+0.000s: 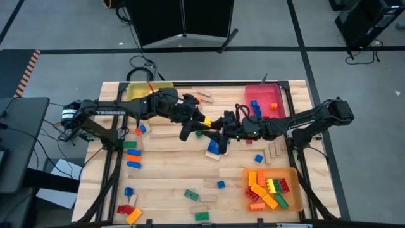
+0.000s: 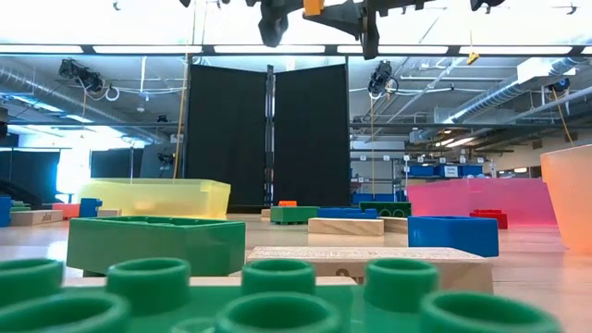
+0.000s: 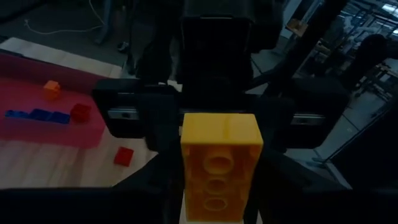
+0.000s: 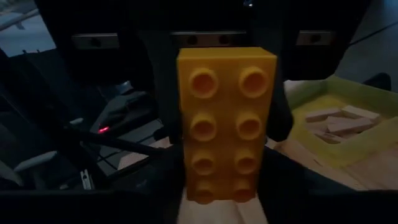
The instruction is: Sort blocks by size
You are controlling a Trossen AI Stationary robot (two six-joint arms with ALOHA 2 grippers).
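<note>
Above the middle of the table [image 1: 164,180], the left gripper [image 1: 201,124] and right gripper [image 1: 218,123] meet tip to tip, both closed on one yellow brick [image 1: 207,120] held in the air (a blue brick [image 1: 213,147] and a tan wooden block [image 1: 212,154] lie just below). Around them stand the yellow tray [image 1: 136,93], red tray [image 1: 261,94] and orange tray [image 1: 292,190].

The high view looks straight down on the whole counter [image 1: 171,183] from well above. The low view sits at counter height, level, very near a green studded brick [image 2: 277,301], facing a black screen [image 2: 268,139] in the room behind. Each wrist view looks forward, close up, at the same yellow brick [image 3: 221,165], one seeing its hollow underside, the other its studs; they face each other, and the high view shows it mid-counter.
</note>
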